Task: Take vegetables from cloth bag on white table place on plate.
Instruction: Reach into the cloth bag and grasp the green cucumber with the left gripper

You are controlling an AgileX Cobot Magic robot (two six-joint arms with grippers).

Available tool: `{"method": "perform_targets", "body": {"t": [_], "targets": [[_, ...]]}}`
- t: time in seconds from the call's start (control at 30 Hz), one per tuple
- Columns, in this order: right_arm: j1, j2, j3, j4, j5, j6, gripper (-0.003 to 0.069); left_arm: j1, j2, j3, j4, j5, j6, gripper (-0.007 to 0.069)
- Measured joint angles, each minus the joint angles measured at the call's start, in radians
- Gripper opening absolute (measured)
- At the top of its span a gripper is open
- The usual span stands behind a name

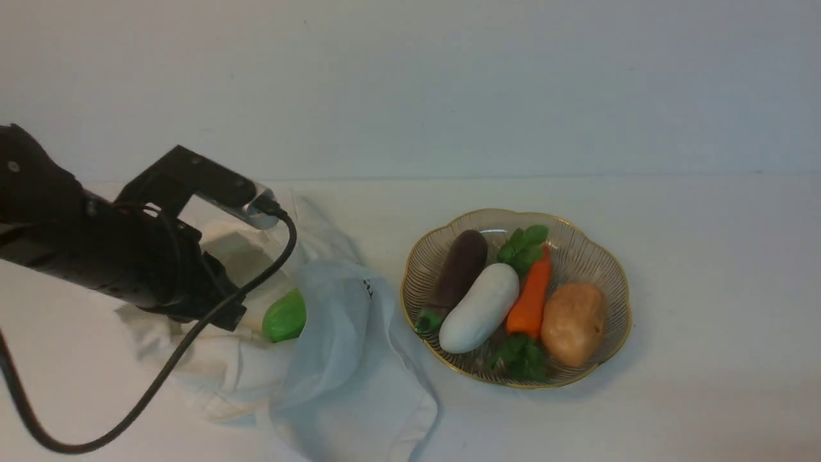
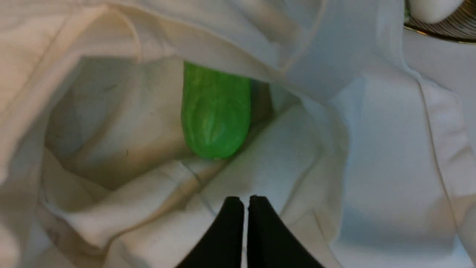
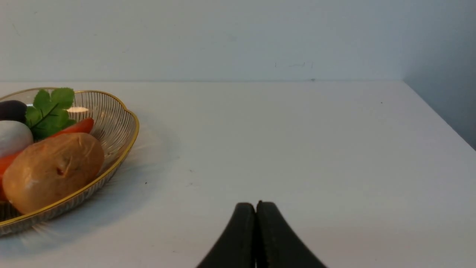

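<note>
White tabletop (image 1: 693, 276) runs back to a pale, plain wall (image 1: 487, 83), with the work gathered on its left and middle. Over the tote, the left gripper (image 2: 246, 199) points into the folds with its fingertips almost together, only a thin slit between them and nothing held. Near those tips, apart from them, the green cucumber (image 2: 215, 111) lies inside the cloth bag (image 1: 340, 333), one rounded end exposed and the rest tucked under a flap. Reaching it seems the step in hand: the jaws should open wider than the cucumber before going down, straddle its sides rather than its tip, and take no canvas between them. Nudging the flap back first would bare more of the body; gripping only the smooth end could let it slip, and snagged fabric could drag the bag along. Lifting clear of the mouth before crossing to the plate (image 1: 612, 359) looks wise. There, the eggplant (image 1: 463, 263), white radish (image 1: 480, 308), carrot (image 1: 531, 295) and potato (image 1: 574, 324) already sit, so room is tight. Right gripper (image 3: 256, 204) has its tips together, empty. Small black printing (image 1: 367, 288) marks the bag, too small to read; no brand or label is legible.
</note>
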Motion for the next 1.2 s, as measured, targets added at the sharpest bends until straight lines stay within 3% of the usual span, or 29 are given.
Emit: {"method": "perform_targets", "body": {"t": [0.17,0.23,0.43,0.6,0.8,1.0,1.2], "targets": [[0.0,0.0,0.0,0.0,0.0,0.0,-0.001,0.0,0.087,0.0,-0.04,-0.07,0.024,0.0119],[0.0,0.0,0.0,0.0,0.0,0.0,-0.001,0.0,0.141,-0.003,-0.057,-0.108,0.025,0.0212],[0.0,0.0,0.0,0.0,0.0,0.0,-0.001,-0.001,0.231,-0.009,-0.083,-0.168,0.032,0.0395],[0.0,0.0,0.0,0.0,0.0,0.0,-0.001,-0.035,0.273,-0.009,-0.093,-0.236,0.067,0.0477],[0.0,0.0,0.0,0.0,0.0,0.0,-0.001,-0.093,0.29,-0.01,-0.099,-0.37,0.076,0.0491],[0.0,0.0,0.0,0.0,0.0,0.0,-0.001,-0.104,0.322,-0.01,-0.112,-0.394,0.076,0.0491],[0.0,0.0,0.0,0.0,0.0,0.0,-0.001,-0.104,0.329,-0.01,-0.21,-0.374,0.062,0.0491]]}}
